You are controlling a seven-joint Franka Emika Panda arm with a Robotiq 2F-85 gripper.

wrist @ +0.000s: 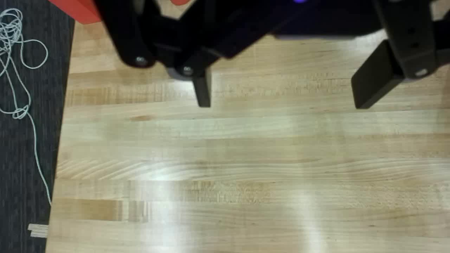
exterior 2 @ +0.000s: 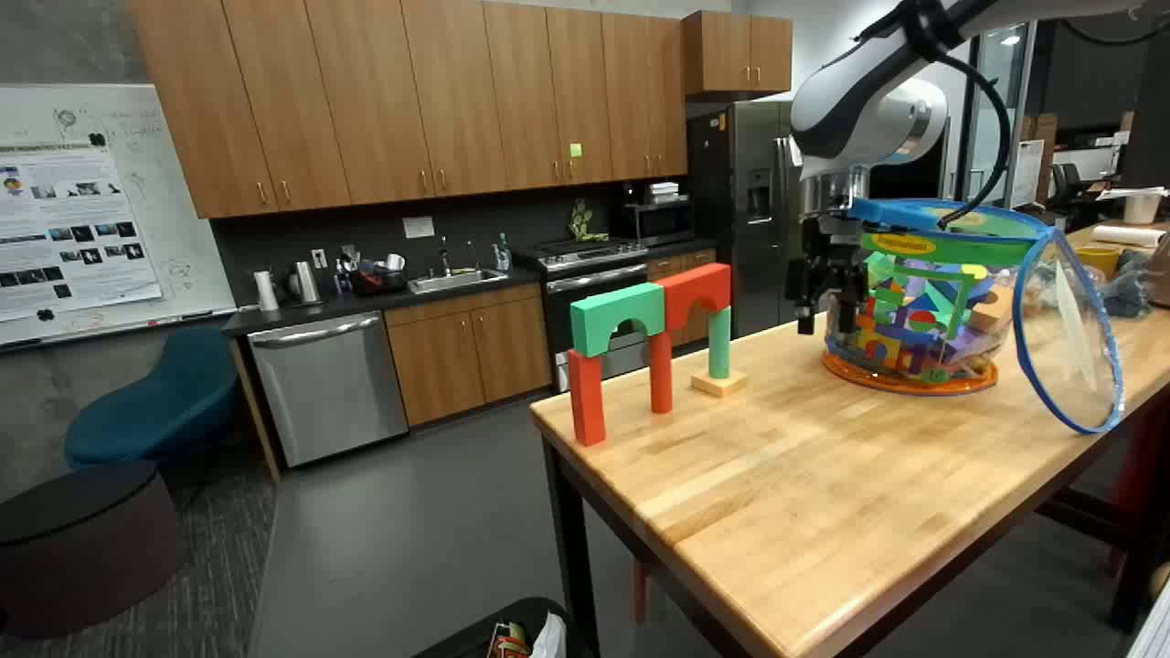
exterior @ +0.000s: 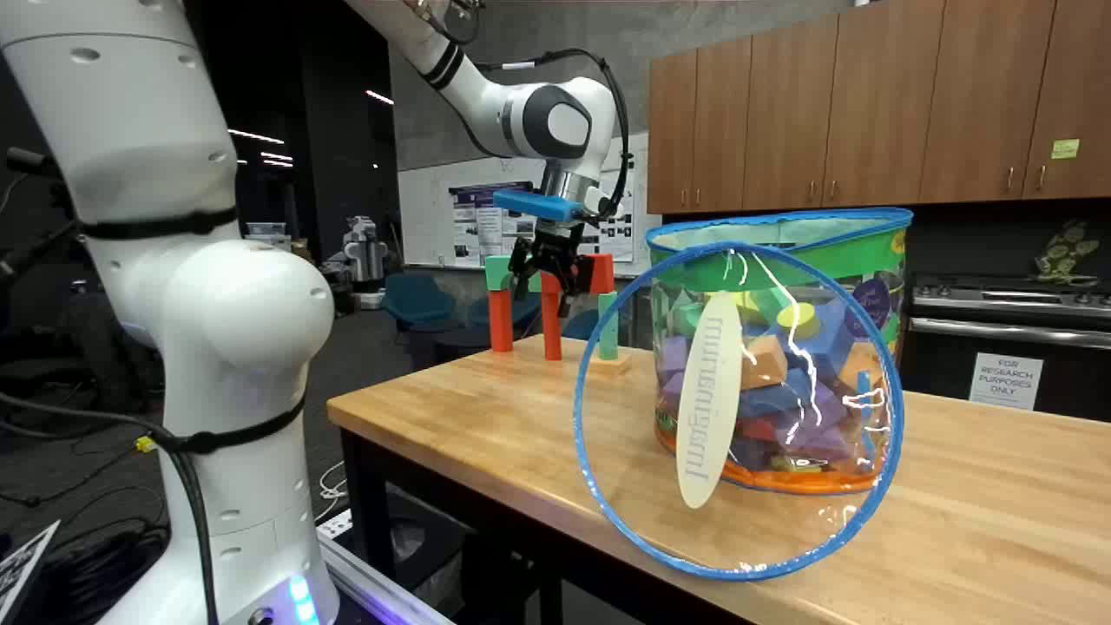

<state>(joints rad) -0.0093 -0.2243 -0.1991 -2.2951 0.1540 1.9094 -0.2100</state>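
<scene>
Two arches on three uprights, all standing near the end of the tabletop (exterior 2: pixel 777 493). Green arch (exterior 2: pixel 622 308) spans the outer red pillar (exterior 2: pixel 588 402) and the middle red pillar (exterior 2: pixel 660 375); red arch (exterior 2: pixel 696 285) runs on from there to a green column (exterior 2: pixel 719 343), itself set on a pale square block (exterior 2: pixel 719 384).

End effector (wrist: pixel 283 100): spread wide, nothing between the fingers; hangs above the tabletop between the arches and the drum (exterior 2: pixel 969 254), apart from both.

Handling (judged): matte, evenly coloured faces suggest foam; expect light pieces with slight give, not fragile, low slip. Balance is the weak point: tall, narrow supports under loose-looking spans, so a side knock could topple the lot. Best hold on an arch: across its two flat broad faces, above the cut-out. Outer red pillar: opposite flat sides, mid-height. Green column looks round; centre the pads on it. Cross-section of the middle red pillar hard to tell.

Materials: tabletop of glossy wood strips, grain plain in the wrist view. Drum has a see-through, flexible-looking wall, green upper band, blue trim, orange base; loose blocks (exterior 2: pixel 923 320) heaped inside, mixed shapes. Lid (exterior: pixel 713 404): round clear sheet, blue-edged, tilted beside the drum.
</scene>
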